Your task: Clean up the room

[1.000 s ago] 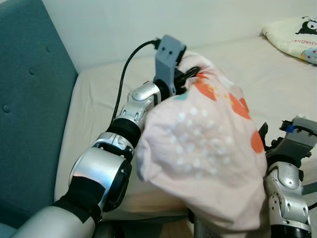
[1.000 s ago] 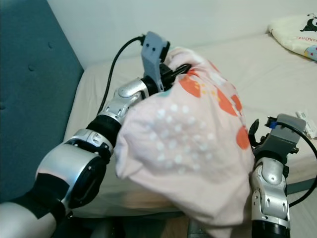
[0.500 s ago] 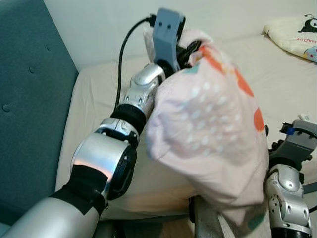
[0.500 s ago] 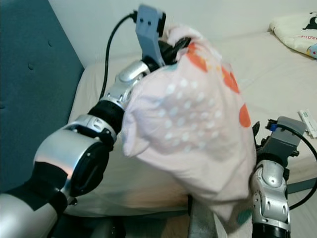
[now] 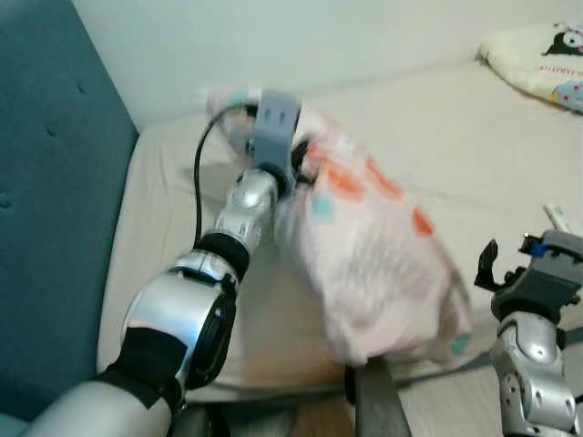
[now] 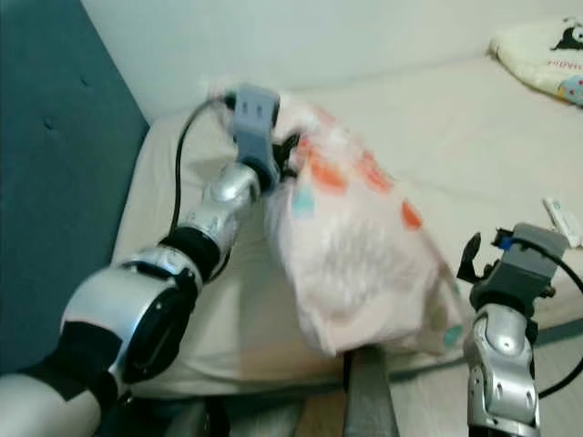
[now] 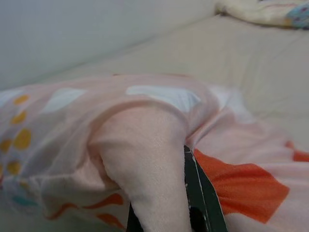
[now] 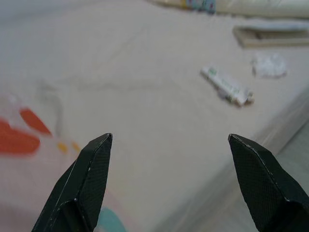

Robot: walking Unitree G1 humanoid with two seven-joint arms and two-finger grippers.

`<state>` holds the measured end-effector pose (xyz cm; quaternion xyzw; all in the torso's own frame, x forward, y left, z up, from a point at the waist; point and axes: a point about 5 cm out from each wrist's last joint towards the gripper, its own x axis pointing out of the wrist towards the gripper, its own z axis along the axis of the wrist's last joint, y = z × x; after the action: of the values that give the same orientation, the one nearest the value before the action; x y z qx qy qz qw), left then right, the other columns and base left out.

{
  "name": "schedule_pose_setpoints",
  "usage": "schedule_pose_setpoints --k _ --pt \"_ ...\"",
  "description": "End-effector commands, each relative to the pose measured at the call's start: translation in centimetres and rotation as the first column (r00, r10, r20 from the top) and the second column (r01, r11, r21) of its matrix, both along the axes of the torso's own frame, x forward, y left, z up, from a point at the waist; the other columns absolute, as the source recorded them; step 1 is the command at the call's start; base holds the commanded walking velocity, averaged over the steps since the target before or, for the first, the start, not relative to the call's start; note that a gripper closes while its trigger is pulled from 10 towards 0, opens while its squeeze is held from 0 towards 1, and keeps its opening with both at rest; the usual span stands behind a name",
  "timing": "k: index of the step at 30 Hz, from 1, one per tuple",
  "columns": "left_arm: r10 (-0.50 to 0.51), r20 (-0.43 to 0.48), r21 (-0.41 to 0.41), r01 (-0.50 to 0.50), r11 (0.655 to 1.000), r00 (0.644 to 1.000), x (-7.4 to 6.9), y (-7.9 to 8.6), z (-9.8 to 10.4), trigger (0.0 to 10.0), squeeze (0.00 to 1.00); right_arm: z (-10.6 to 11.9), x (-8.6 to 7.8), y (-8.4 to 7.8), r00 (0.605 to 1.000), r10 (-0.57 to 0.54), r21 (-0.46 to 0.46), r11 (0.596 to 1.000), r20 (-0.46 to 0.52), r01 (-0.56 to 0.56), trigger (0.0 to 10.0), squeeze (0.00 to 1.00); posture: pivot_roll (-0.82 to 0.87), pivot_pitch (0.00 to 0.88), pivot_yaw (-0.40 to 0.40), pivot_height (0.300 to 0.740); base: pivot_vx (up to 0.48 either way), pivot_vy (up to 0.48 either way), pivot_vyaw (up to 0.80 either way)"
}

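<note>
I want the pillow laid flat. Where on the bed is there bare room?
Bare sheet lies between the pink pillow and the cream pillow. The right edge is crowded: a tube, a wad and a flat box.

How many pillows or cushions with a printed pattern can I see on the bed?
2. A pink pillow with orange spots, held by the left gripper near the bed's front edge, and a cream pillow with cartoon prints at the far right. Others may lie outside the pictures.
</note>
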<state>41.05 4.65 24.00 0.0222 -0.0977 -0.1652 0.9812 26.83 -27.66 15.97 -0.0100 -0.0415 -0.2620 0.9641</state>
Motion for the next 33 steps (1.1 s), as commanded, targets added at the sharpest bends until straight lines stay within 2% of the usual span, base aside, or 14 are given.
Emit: schedule_pose_setpoints --k 1,6,13,17,20,21,22,24,26,27,29,30,32,33 --pt "0.034 0.085 -0.003 -0.034 0.999 0.996 0.2 0.7 1.9 0.0 0.00 -0.2 -0.4 0.5 1.000 0.006 0.009 1.000 -0.011 -0.006 10.0 0.00 -0.35 0.235 0.166 0.569 0.000 0.000 0.00" --pt "0.029 0.081 -0.005 -0.029 1.000 0.996 0.2 0.4 2.1 0.0 0.00 -0.3 -0.9 0.5 1.000 0.003 0.007 1.000 -0.019 -0.003 10.0 0.00 -0.37 0.256 0.168 0.569 0.000 0.000 0.00" --pt "0.066 0.131 0.124 -0.082 0.989 0.989 0.5 0.9 3.3 0.0 0.00 -0.3 -1.7 0.7 1.000 -0.007 0.003 1.000 -0.029 0.007 10.0 0.00 -0.40 0.281 0.177 0.569 0.000 0.000 0.00" --pt "0.196 0.182 0.229 -0.235 0.945 0.964 1.2 3.8 4.6 0.0 0.00 -0.3 -2.5 0.7 0.999 -0.017 0.004 1.000 -0.038 0.017 10.0 0.00 -0.41 0.299 0.185 0.569 0.000 0.000 0.00" --pt "0.223 0.193 0.251 -0.268 0.930 0.956 1.3 4.4 4.7 0.0 0.00 -0.4 -2.6 0.6 0.999 -0.018 0.004 1.000 -0.039 0.019 10.0 0.00 -0.41 0.299 0.185 0.569 0.000 0.000 0.00" --pt "0.301 0.197 0.280 -0.348 0.895 0.933 1.6 6.6 4.9 0.0 0.00 -0.4 -2.9 0.7 0.999 -0.023 0.007 1.000 -0.045 0.023 10.0 0.00 -0.40 0.308 0.190 0.569 0.000 0.000 0.00" --pt "0.301 0.197 0.280 -0.348 0.895 0.933 1.6 6.6 4.9 0.0 0.00 -0.4 -2.9 0.7 0.999 -0.023 0.007 1.000 -0.045 0.023 10.0 0.00 -0.40 0.308 0.190 0.569 0.000 0.000 0.00" --pt "0.351 0.190 0.296 -0.394 0.870 0.917 1.7 8.2 4.7 0.0 0.00 -0.5 -3.0 0.8 0.999 -0.025 0.010 1.000 -0.048 0.025 10.0 0.00 -0.40 0.309 0.190 0.569 0.000 0.000 0.00" --pt "0.351 0.190 0.296 -0.394 0.870 0.917 1.7 8.2 4.7 0.0 0.00 -0.5 -3.0 0.8 0.999 -0.025 0.010 1.000 -0.048 0.025 10.0 0.00 -0.40 0.309 0.190 0.569 0.000 0.000 0.00" --pt "0.374 0.180 0.309 -0.414 0.857 0.910 1.7 9.2 4.4 0.0 0.00 -0.5 -3.1 0.9 0.998 -0.024 0.012 1.000 -0.050 0.024 10.0 0.00 -0.40 0.310 0.191 0.569 0.000 0.000 0.00" --pt "0.374 0.180 0.309 -0.414 0.857 0.910 1.7 9.2 4.4 0.0 0.00 -0.5 -3.1 0.9 0.998 -0.024 0.012 1.000 -0.050 0.024 10.0 0.00 -0.40 0.310 0.191 0.569 0.000 0.000 0.00" --pt "0.445 0.148 0.342 -0.468 0.815 0.883 1.6 11.7 3.0 0.0 0.00 -0.5 -3.0 1.0 0.998 -0.021 0.017 1.000 -0.053 0.022 10.0 0.00 -0.40 0.311 0.191 0.569 0.000 0.000 0.00" --pt "0.445 0.148 0.342 -0.468 0.815 0.883 1.6 11.7 3.0 0.0 0.00 -0.5 -3.0 1.0 0.998 -0.021 0.017 1.000 -0.053 0.022 10.0 0.00 -0.40 0.311 0.191 0.569 0.000 0.000 0.00" --pt "0.489 0.131 0.360 -0.501 0.787 0.862 1.4 13.3 2.2 0.0 0.00 -0.6 -3.0 1.1 0.998 -0.018 0.020 1.000 -0.055 0.019 10.0 0.00 -0.39 0.311 0.189 0.569 0.000 0.000 0.00"
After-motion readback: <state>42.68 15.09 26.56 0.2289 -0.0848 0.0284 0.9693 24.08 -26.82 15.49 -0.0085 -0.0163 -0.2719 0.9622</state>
